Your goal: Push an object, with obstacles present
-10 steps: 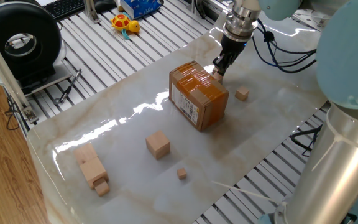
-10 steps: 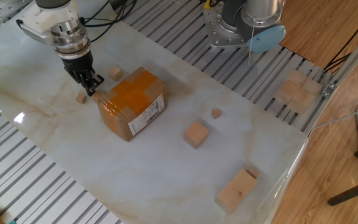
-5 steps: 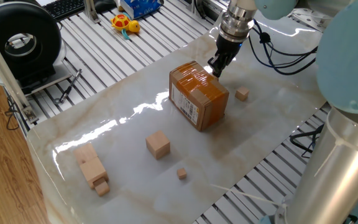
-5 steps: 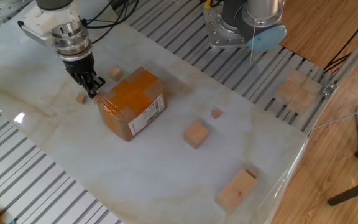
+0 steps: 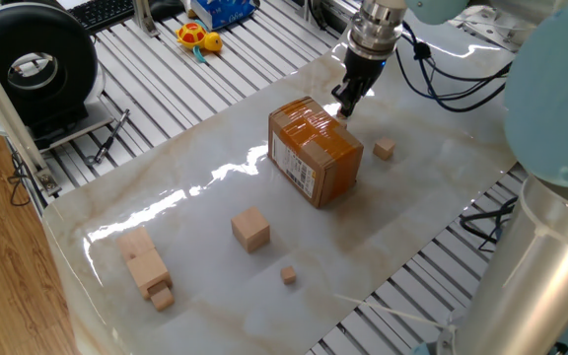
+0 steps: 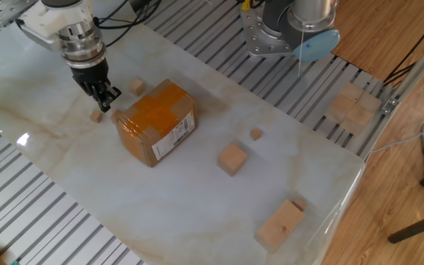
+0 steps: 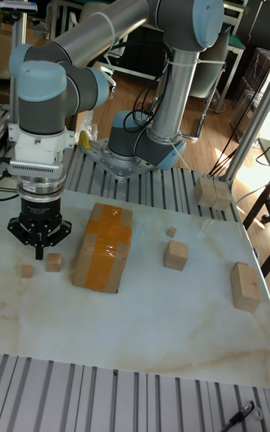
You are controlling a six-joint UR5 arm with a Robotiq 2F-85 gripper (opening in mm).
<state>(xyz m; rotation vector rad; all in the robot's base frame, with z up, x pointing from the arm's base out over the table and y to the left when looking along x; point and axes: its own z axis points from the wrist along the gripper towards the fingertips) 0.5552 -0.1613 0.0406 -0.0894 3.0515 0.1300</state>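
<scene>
My gripper [image 6: 104, 104] [image 5: 344, 106] [image 7: 39, 250] points down at the marble table, just left of the cardboard box [image 6: 157, 121] [image 5: 316, 150] [image 7: 103, 246], with its fingers together and holding nothing. One small light-wood cube [image 6: 96, 116] [image 7: 27, 271] lies close beside the fingertips, on the side away from the box. A near-identical small cube [image 6: 137, 87] [image 5: 385, 149] [image 7: 53, 262] sits by the box's far corner. The gripper stands between the two cubes; I cannot tell if it touches either. The first cube is hidden in the one fixed view.
A larger wooden cube [image 6: 232, 158] [image 5: 250, 229] and a tiny cube [image 6: 256, 134] [image 5: 289, 275] lie past the box. A long wooden block [image 6: 280, 224] [image 5: 146, 266] sits near the table's corner. More blocks [image 6: 352, 107] rest on the slatted frame off the table.
The gripper has shifted slightly up and away from the box's corner. The box and the cubes have not moved.
</scene>
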